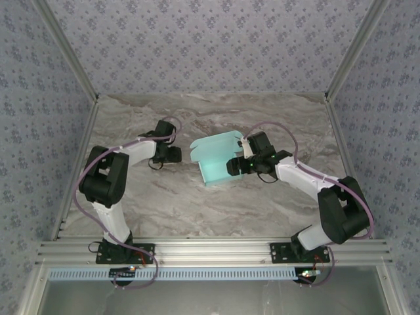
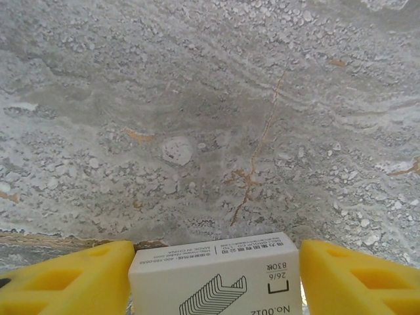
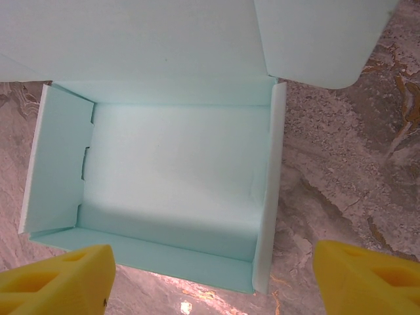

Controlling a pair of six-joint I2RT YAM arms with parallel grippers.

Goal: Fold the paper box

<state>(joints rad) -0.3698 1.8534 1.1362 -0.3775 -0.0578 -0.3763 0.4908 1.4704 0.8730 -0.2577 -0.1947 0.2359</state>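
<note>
Table of grey marble pattern (image 1: 197, 210) carries everything. Near its middle stands the paper box (image 1: 218, 161), pale turquoise and open on top, with its walls raised. Its lid, which has a rounded flap, lies back on the far side. The right pincer (image 1: 236, 164) hangs over the right side of this box, its jaws wide and gripping nothing. The left pincer (image 1: 173, 155) is apart from the paper box, to its left. Its yellow fingers (image 2: 72, 282) touch both sides of a small white staple box (image 2: 216, 279).
</note>
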